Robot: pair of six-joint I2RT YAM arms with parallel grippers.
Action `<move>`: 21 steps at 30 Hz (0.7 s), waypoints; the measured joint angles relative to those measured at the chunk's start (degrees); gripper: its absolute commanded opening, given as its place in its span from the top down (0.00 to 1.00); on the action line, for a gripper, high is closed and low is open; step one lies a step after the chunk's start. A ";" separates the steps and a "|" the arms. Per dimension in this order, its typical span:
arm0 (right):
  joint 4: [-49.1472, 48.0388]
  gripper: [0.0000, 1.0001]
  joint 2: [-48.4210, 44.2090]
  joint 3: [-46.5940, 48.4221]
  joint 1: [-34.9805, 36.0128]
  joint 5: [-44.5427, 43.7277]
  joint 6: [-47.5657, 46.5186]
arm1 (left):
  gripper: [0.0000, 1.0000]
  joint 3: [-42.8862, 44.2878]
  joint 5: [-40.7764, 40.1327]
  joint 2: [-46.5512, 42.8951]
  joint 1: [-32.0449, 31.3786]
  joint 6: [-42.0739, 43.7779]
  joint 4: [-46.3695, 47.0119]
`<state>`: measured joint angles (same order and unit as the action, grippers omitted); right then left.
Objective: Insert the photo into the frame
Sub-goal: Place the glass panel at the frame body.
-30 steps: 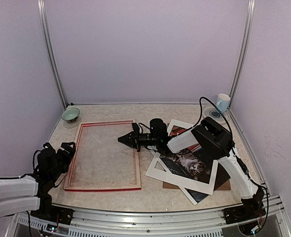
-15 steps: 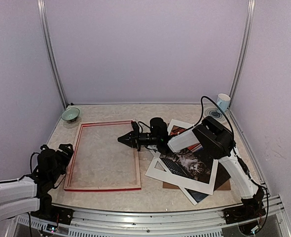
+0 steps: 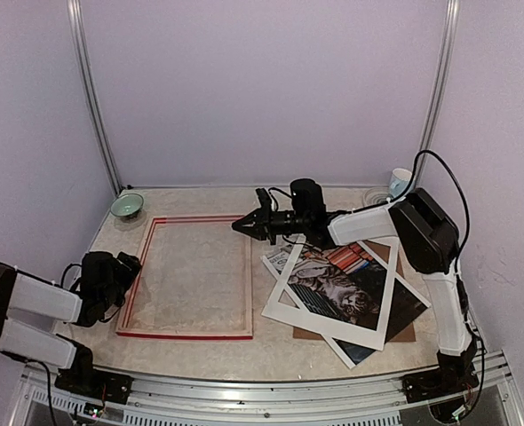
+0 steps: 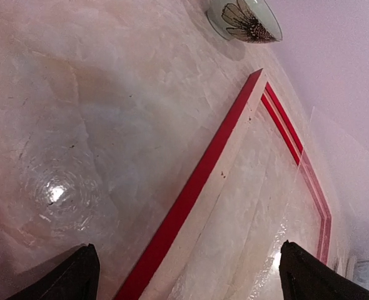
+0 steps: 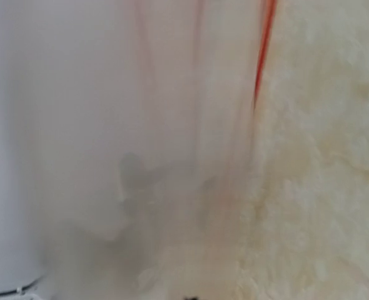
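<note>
Since a second ago, the right arm (image 3: 369, 226) has been swung from the frame's right rail to its far right corner, and the left arm (image 3: 40, 297) has been drawn toward its left rail. On the bench (image 3: 280, 351) the frame (image 3: 184, 335) lies flat. To its right the photo (image 3: 337, 286) is seen face up under a white mat (image 3: 284, 306), its long axis judged askew to the frame's rails. The left jaws are released wide around the left rail; the right jaws are clenched on the frame's clear cover sheet. Unless squared, the photo's corners could catch the rails, and the mat could be dragged along.
</note>
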<state>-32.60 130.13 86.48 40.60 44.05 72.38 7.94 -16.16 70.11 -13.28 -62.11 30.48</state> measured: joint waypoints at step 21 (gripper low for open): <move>-2.27 1.00 3.67 11.72 -6.25 9.57 11.15 | 0.01 4.02 12.00 8.92 -2.62 3.21 8.24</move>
<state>-34.87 133.80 98.19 34.35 53.63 83.53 11.97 -4.16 79.02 -15.90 -58.89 38.72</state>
